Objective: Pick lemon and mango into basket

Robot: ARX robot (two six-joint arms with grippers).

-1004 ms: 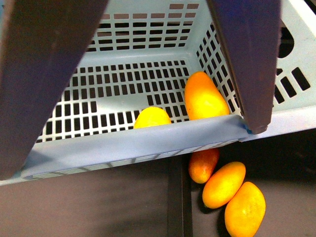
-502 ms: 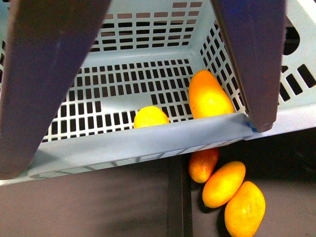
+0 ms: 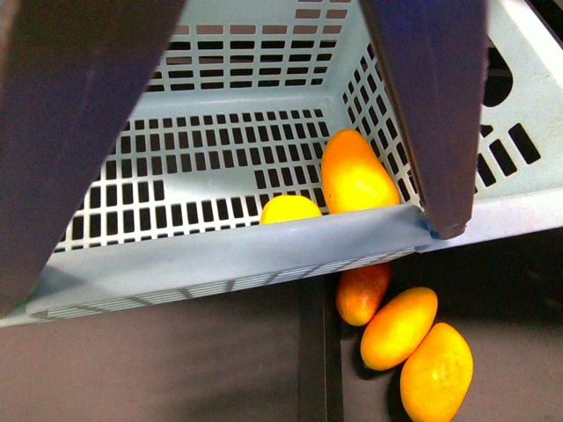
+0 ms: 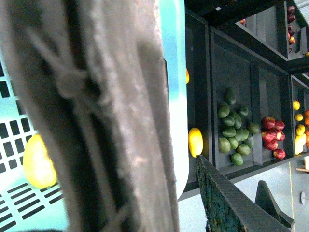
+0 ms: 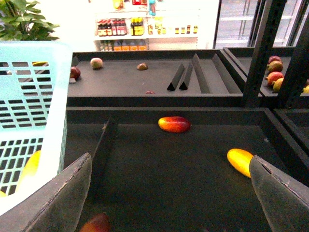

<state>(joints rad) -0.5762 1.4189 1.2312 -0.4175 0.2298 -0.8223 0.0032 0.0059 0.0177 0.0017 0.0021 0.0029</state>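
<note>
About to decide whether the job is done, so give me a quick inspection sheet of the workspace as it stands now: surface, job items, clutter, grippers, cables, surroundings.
Surface: dark shelf bins with dividers, below and beside the basket.
Job's things: lemon and mango both lie on the slotted floor of the basket, near its front wall, the mango beside the right wall.
Clutter: three mangoes in the bin below the basket; a red-blushed mango and a yellow one further off.
Grippers: right gripper jaws open, empty; left partly in view.
Cables: nothing seen.
Surroundings: green fruit, red fruit, store shelves behind.
</note>
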